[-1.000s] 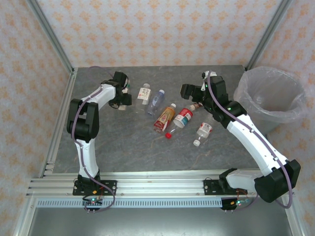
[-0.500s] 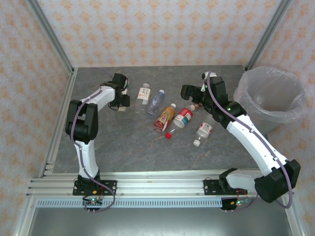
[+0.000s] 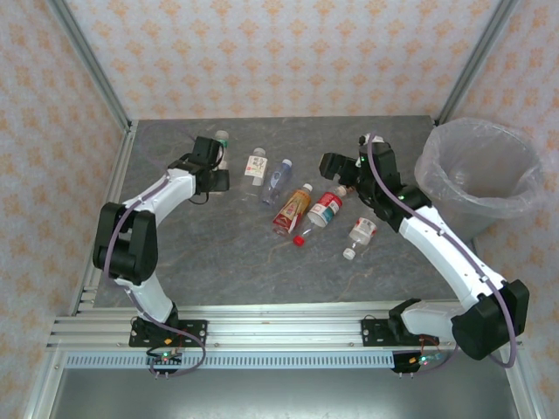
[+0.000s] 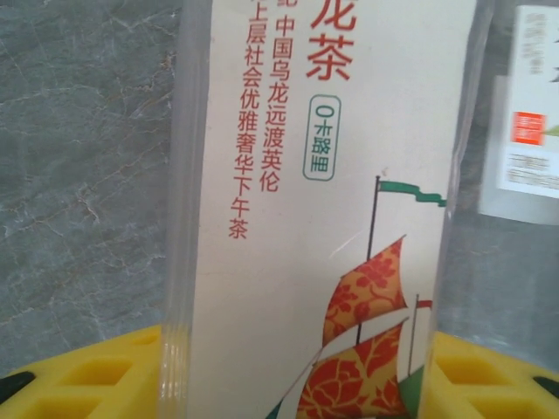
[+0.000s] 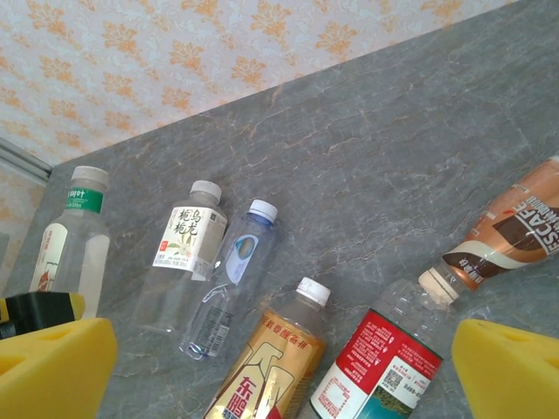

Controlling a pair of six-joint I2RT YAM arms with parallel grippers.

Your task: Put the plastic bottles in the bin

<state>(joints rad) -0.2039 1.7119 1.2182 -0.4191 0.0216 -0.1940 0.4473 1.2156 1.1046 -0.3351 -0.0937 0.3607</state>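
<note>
Plastic bottles (image 3: 293,209) — loose cluster lying on the table (image 3: 218,262), left of the bin (image 3: 479,175). White-labelled bottle (image 4: 332,218) — farthest from the bin, pinched in the left gripper (image 3: 217,164) jaws. Right gripper (image 3: 332,164): jaws spread, at the cluster's bin side.

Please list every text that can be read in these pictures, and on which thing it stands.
"中国乌龙远渡英伦": tea bottle.
"上层社会优雅奢华下午茶": same label.
"0卡路里": same label.
"ESCAFE": brown-label bottle.
"东": gold-label bottle.
Red-label bottle and white-label bottle: print too small to read.
</note>
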